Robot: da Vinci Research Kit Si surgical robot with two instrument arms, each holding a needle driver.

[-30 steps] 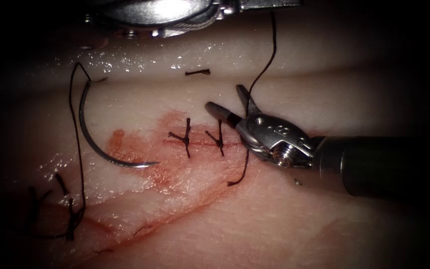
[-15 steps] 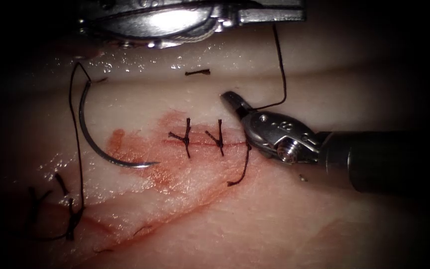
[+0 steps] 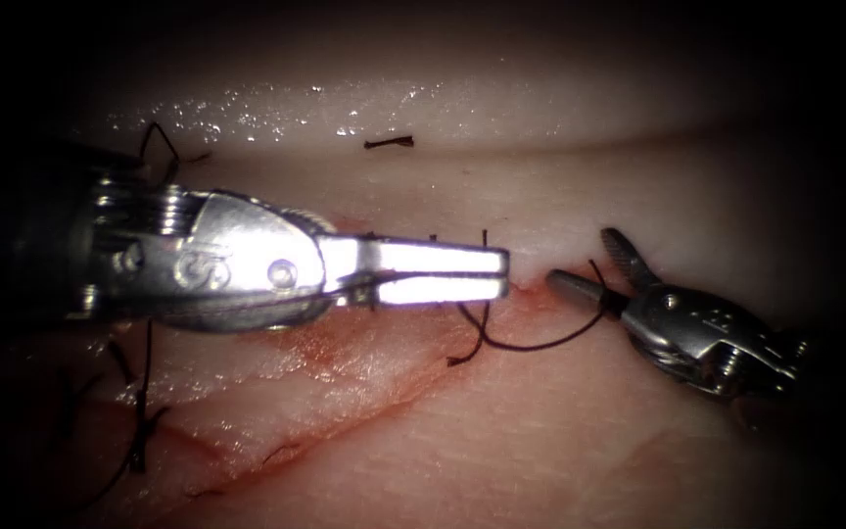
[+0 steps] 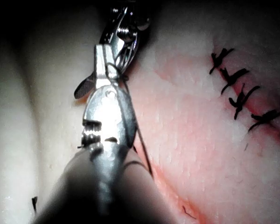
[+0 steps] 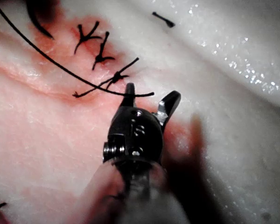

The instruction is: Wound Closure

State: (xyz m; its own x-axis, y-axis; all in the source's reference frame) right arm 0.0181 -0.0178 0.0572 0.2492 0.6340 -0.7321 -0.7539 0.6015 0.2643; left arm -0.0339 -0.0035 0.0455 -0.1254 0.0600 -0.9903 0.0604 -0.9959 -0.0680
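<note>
Lying between the spread, empty right fingers (image 3: 594,263), thread (image 3: 540,343); left fingers (image 3: 501,274) closed, grasp unclear.

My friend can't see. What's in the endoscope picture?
Two metal tools meet over a cut in pink tissue. The left tool, jaws shut, reaches across the stitches. The right tool, jaws open, has dark thread lying between them. A cut thread end lies above.
</note>
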